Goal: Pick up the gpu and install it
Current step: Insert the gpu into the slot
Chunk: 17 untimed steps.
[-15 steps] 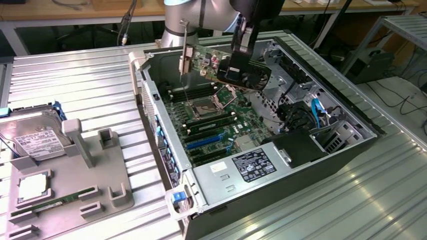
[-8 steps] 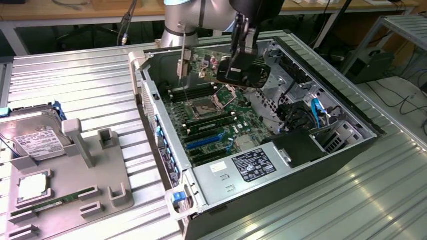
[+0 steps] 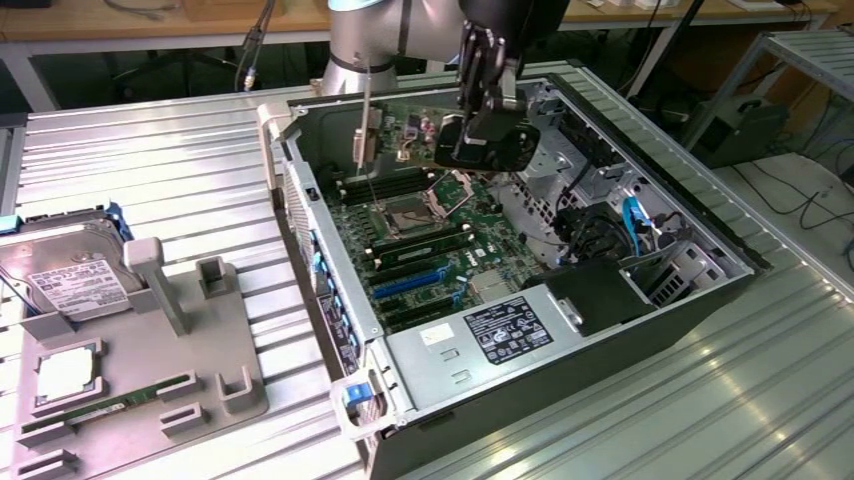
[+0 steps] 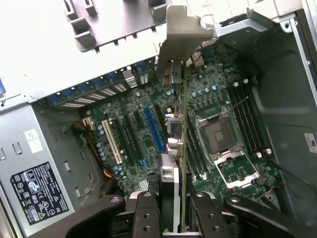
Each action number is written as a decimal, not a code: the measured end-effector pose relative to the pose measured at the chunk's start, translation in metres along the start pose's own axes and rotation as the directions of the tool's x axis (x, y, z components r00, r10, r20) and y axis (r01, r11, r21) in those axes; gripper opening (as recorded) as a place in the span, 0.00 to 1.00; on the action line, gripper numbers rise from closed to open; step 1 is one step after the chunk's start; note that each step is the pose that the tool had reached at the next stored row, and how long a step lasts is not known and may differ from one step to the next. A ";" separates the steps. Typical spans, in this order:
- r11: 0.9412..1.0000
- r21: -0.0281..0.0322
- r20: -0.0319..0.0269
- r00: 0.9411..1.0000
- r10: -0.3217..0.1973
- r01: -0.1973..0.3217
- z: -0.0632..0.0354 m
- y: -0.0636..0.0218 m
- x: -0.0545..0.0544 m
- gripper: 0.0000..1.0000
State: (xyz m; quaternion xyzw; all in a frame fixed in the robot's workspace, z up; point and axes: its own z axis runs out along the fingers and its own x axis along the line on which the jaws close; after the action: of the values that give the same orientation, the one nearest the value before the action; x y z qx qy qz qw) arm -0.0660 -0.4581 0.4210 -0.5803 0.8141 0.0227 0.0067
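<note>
Gripper [image 4: 174, 198] clamped on the gpu [image 4: 170, 173], held edge-down inside the open PC case [image 3: 694, 300] above the motherboard [image 4: 133, 114], silver bracket [image 4: 181, 34] toward the rear wall, apparently lining up with the blue PCIe slot [image 4: 154, 130].

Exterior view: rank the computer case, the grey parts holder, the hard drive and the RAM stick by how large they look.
1. computer case
2. grey parts holder
3. hard drive
4. RAM stick
The holder and the drive are cut off by the picture's edge, but the order holds anyway.
</note>
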 end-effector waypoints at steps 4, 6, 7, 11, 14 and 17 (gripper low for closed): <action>0.999 -0.001 -0.001 0.999 -0.039 0.039 0.0004 -0.0001 0.000 0.29; 0.999 -0.001 -0.001 0.999 -0.040 0.040 0.0005 -0.0002 0.000 0.29; 0.999 -0.001 -0.001 0.999 -0.040 0.040 0.0005 -0.0002 0.000 0.29; 0.999 -0.001 -0.001 0.999 -0.040 0.040 0.0005 -0.0002 0.000 0.29; 0.999 -0.002 -0.001 0.999 -0.040 0.040 0.0005 -0.0004 0.000 0.29; 0.999 -0.002 -0.001 0.999 -0.041 0.041 0.0005 -0.0006 0.000 0.29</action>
State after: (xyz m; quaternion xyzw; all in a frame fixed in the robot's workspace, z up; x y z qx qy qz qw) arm -0.0654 -0.4581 0.4205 -0.5967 0.8021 0.0228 0.0063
